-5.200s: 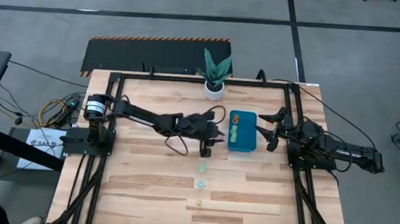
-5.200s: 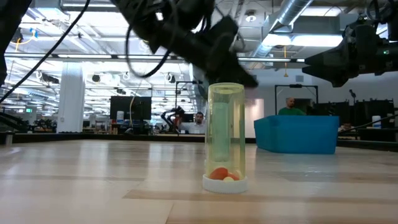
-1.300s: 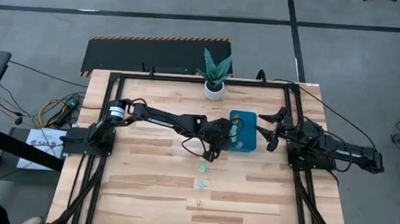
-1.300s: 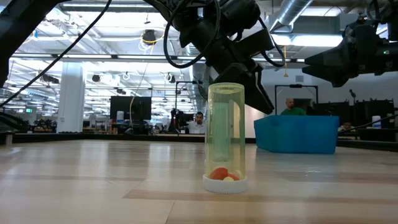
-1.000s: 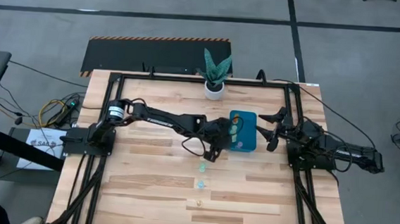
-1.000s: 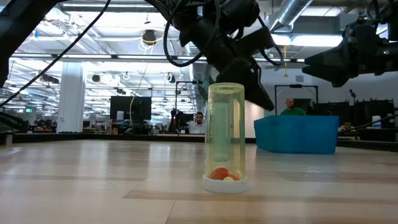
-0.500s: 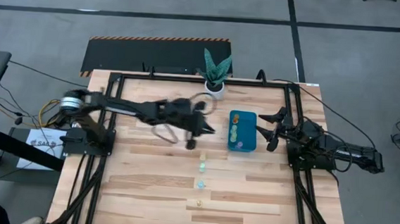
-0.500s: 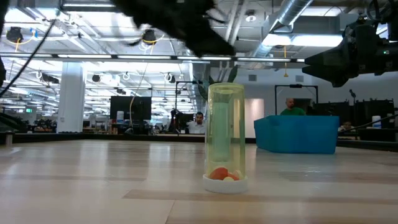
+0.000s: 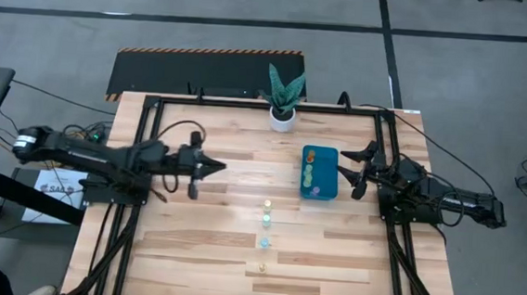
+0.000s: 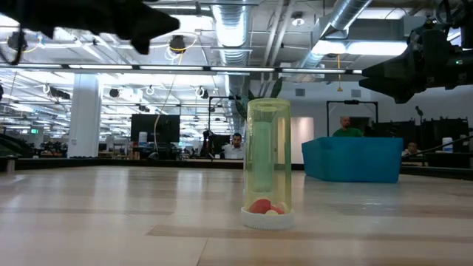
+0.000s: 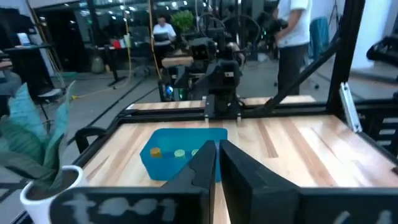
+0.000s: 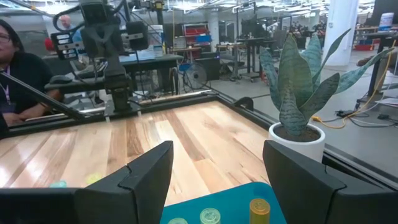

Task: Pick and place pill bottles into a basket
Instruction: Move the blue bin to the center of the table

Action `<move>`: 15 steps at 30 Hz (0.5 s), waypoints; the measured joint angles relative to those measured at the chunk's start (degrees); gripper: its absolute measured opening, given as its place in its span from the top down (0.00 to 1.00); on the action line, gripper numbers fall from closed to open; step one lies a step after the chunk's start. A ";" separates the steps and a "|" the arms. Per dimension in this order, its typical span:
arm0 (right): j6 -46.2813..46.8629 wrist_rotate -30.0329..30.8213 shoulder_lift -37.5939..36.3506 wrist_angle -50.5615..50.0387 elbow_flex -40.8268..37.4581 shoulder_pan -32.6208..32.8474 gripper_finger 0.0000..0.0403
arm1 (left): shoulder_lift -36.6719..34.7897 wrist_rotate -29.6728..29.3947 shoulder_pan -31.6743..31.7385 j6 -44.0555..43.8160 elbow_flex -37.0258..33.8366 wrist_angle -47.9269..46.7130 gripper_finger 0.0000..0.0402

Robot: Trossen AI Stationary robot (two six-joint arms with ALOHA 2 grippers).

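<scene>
The teal-blue basket [image 9: 322, 184] stands right of the table's middle, with an orange bottle [image 9: 309, 153] and two greenish ones [image 9: 307, 173] lying in it. Several more tiny bottles [image 9: 265, 220] stand in a row on the wood, running from the basket's near left toward the near edge. The nearest, a clear yellow-green one [image 10: 268, 162], stands cap down. My left gripper [image 9: 214, 167] is shut and empty over the table's left half, pointing at the basket [image 11: 163, 163]. My right gripper [image 9: 353, 170] is open and empty just right of the basket.
A white pot with a green plant [image 9: 283, 112] stands at the far edge, left of the basket. A black frame [image 9: 248, 104] runs around the table. People show in the room behind. Bare wood [image 9: 192, 245] lies left of the bottle row.
My left gripper has drawn back fast from the basket's left side toward the table's left edge, its arm folding back with it. The bottles on the table and the basket have stayed where they were.
</scene>
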 joint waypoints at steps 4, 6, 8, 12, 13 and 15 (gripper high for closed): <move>0.00 0.00 0.00 0.00 0.00 -0.02 0.39 | -6.44 -2.32 -2.11 -1.30 -5.43 1.24 0.98; -0.01 -0.01 0.00 0.00 0.00 0.01 0.39 | -8.50 -2.94 -2.85 -1.69 -7.67 1.67 0.98; 0.00 -0.01 0.00 0.00 0.00 -0.02 0.39 | -10.02 -3.12 -3.60 -1.75 -10.25 4.80 0.98; 0.00 -0.01 0.00 0.00 0.00 -0.01 0.39 | -11.78 -3.84 -5.04 -1.91 -15.14 12.00 0.98; 0.00 0.00 0.00 0.00 0.00 -0.02 0.39 | -11.99 -4.15 -5.37 -1.95 -16.10 13.31 0.98; 0.00 -0.01 0.00 0.00 0.00 0.01 0.39 | -12.48 -4.38 -6.08 -1.97 -18.00 15.48 0.98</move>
